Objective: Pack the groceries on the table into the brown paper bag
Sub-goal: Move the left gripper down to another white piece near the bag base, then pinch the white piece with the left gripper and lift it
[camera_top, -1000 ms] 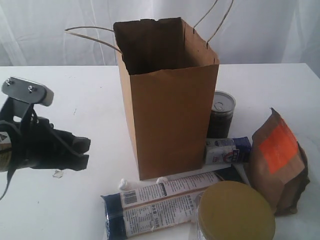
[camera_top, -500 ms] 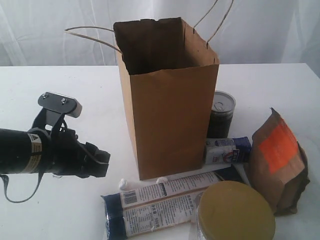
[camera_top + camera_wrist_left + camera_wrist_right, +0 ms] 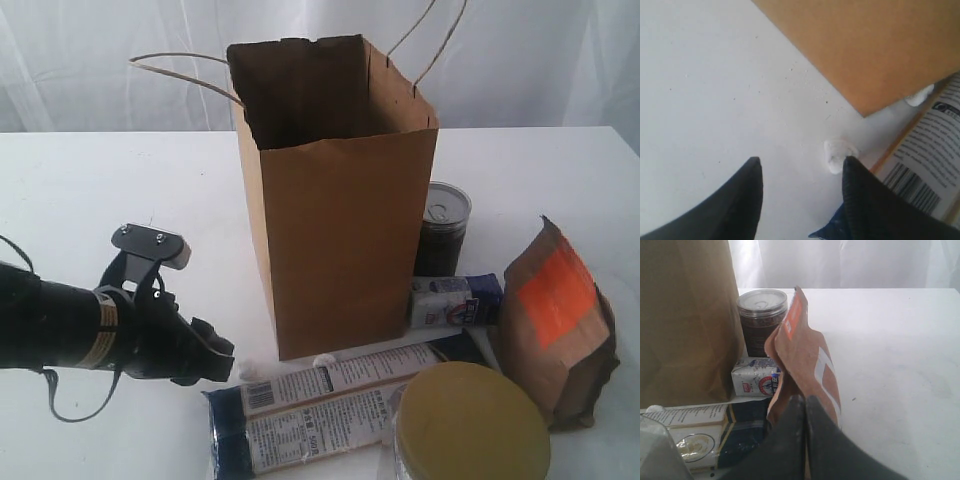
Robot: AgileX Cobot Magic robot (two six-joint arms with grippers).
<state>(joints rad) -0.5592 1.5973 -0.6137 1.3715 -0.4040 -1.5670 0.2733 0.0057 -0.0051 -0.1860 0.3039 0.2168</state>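
The tall brown paper bag [image 3: 335,200] stands open-topped in the middle of the white table [image 3: 90,190]. In front of it lies the long navy-tan packet [image 3: 320,410], with the gold-lidded jar [image 3: 470,428] beside it. The brown pouch [image 3: 555,320], the blue-white packet [image 3: 455,300] and the silver-lidded can [image 3: 442,228] stand right of the bag. My left gripper [image 3: 215,360] hovers low at the long packet's left end, open and empty [image 3: 801,160]. My right gripper [image 3: 802,400] is shut with nothing in it, just in front of the pouch [image 3: 805,350]; it is outside the exterior view.
A tiny clear wrapper scrap [image 3: 837,155] lies by one left fingertip, near the bag's corner [image 3: 865,45]. Another white scrap [image 3: 322,360] sits at the bag's base. The bag's string handles [image 3: 180,70] stick out to the sides. White curtain behind.
My left arm has moved right and down, from the table's left side to the left end of the long packet. Its jaws stay open. Nothing else has moved.
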